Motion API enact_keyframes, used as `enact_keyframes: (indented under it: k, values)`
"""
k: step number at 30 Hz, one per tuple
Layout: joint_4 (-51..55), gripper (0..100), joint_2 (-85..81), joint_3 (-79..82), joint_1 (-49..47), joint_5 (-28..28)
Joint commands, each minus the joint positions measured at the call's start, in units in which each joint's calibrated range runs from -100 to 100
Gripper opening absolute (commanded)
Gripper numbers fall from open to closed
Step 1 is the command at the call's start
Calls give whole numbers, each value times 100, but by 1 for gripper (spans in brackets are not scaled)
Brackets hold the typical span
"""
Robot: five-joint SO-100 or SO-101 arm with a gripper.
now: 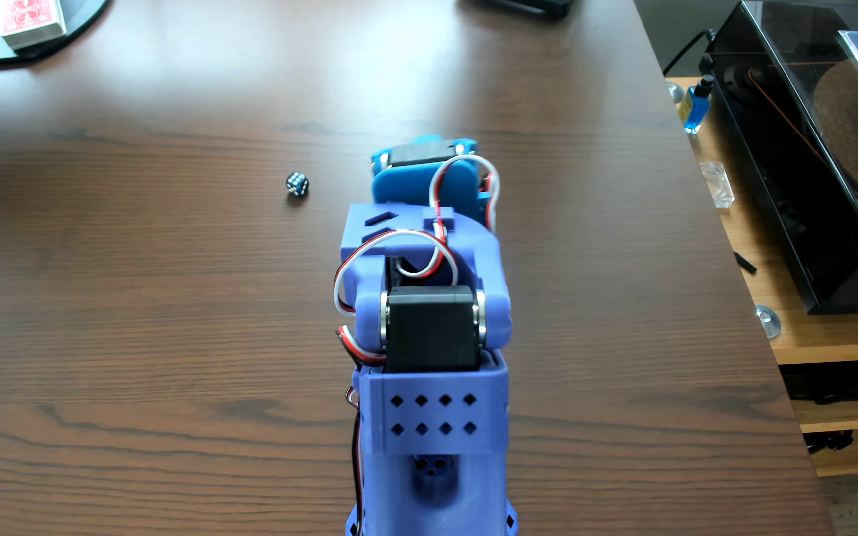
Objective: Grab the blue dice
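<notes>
In the other view, the blue dice [297, 184] sits alone on the dark wood tabletop [133, 309], left of the folded blue arm [427, 288] and a little apart from it. The tool [429, 141] is tucked behind the arm's own wrist housing, so I cannot tell whether its fingers are apart or together. The die looks hard, light and smooth, with rounded corners, so I'd guess it skids or rolls if nudged. Two opposite flat faces look like the best hold, squeezed low and square; a corner pinch would likely squirt it away.
</notes>
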Motion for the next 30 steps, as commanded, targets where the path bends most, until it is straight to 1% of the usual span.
enact_keyframes:
  k: [1, 7, 13, 17, 24, 27, 30]
  values:
    - [-150, 2, -15, 306, -85, -22]
    - [-150, 2, -23, 1147, 13, -27]
    - [-141, 2, -23, 1771, 324, -27]
    - [-141, 2, -23, 2006, 504, -27]
    - [-64, 2, -40, 2205, 537, -27]
    - [-64, 2, -434, 2476, 537, -27]
    - [-56, 2, -1195, 2965, 537, -27]
